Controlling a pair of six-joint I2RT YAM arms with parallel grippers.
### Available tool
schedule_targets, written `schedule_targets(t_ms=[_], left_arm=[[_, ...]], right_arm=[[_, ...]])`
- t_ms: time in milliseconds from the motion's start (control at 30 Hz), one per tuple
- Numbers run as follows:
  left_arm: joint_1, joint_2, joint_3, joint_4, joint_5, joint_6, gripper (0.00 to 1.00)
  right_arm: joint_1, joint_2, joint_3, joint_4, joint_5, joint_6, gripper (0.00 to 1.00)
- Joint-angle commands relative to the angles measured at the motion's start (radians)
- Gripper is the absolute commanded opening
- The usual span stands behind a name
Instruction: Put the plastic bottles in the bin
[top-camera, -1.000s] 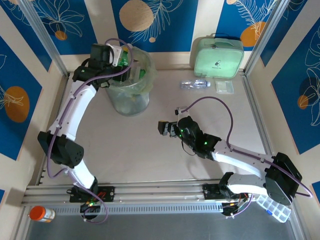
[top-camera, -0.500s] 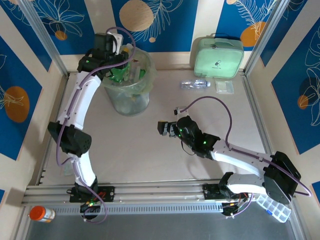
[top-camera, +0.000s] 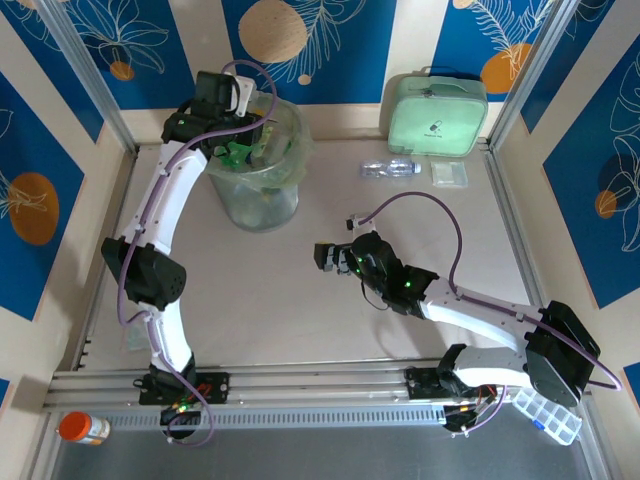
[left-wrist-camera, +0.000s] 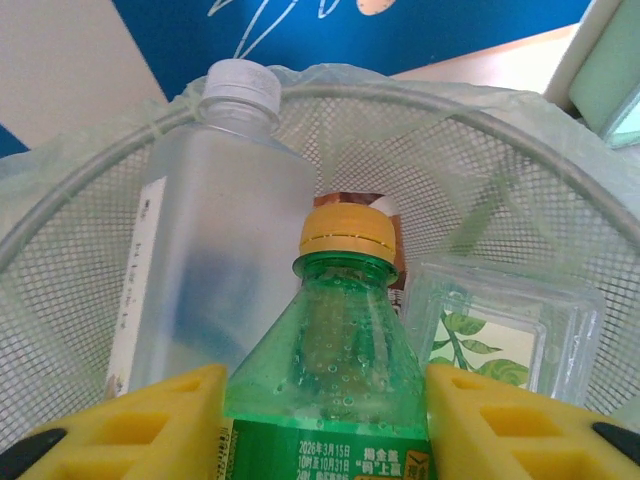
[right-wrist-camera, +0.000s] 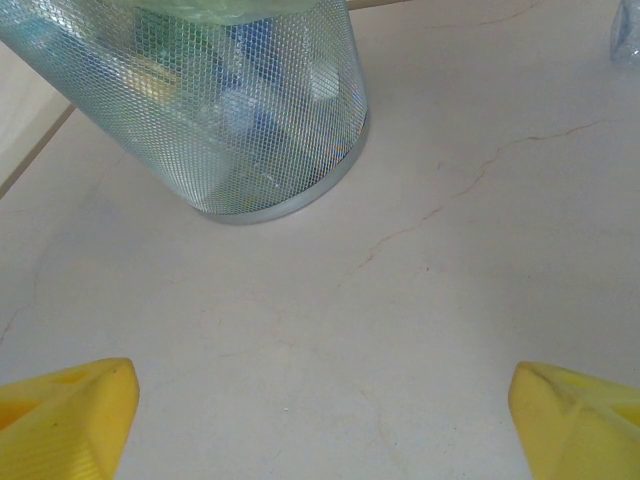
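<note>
My left gripper (left-wrist-camera: 325, 425) reaches into the bin (top-camera: 255, 195), a round mesh bucket lined with a pale green bag. Its yellow fingers (left-wrist-camera: 165, 415) press both sides of a green bottle with a yellow cap (left-wrist-camera: 335, 360), which points up toward the bin's far wall. From above, the left gripper (top-camera: 242, 150) sits over the bin's mouth with green showing beside it. One clear bottle (top-camera: 390, 168) lies on the table at the back, right of the bin. My right gripper (top-camera: 326, 255) hovers open over the mid table, facing the bin (right-wrist-camera: 215, 100), nothing between its fingers (right-wrist-camera: 70, 410).
Inside the bin lie a tall frosted bottle with a white cap (left-wrist-camera: 225, 250) and a clear plastic box (left-wrist-camera: 505, 330). A mint-green zipped case (top-camera: 437, 112) stands at the back right, with a small clear packet (top-camera: 450, 172) beside it. An orange-capped jar (top-camera: 83, 428) sits off the table's near left corner.
The left arm has swung further over the bin and its wrist has stayed at the same height. Its jaws have narrowed onto the green bottle. The right arm has stayed still.
</note>
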Motion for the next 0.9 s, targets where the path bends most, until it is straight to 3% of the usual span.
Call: schedule_targets(t_ms=[0, 133, 267, 533, 700, 867], left_arm=[[0.006, 0.030, -0.019, -0.083, 0.136, 0.021, 0.47], [0.006, 0.036, -0.044, -0.082, 0.161, 0.015, 0.43], [0.005, -0.001, -0.089, -0.052, 0.078, 0.008, 0.45], [-0.007, -0.126, -0.069, -0.003, 0.084, -0.046, 0.74], [-0.058, -0.185, -0.048, -0.007, 0.078, -0.049, 0.83], [-0.146, -0.327, -0.140, 0.034, -0.049, -0.073, 0.86]], right_arm=[[0.006, 0.010, 0.036, 0.003, 0.022, -0.011, 0.95], [0.006, 0.014, 0.040, -0.002, 0.024, -0.012, 0.95], [0.006, 0.006, 0.039, -0.003, 0.032, -0.015, 0.96], [0.006, -0.004, 0.036, -0.002, 0.036, -0.020, 0.95], [0.006, -0.002, 0.037, 0.001, 0.029, -0.028, 0.95], [-0.001, -0.022, 0.035, -0.002, 0.055, -0.047, 0.95]])
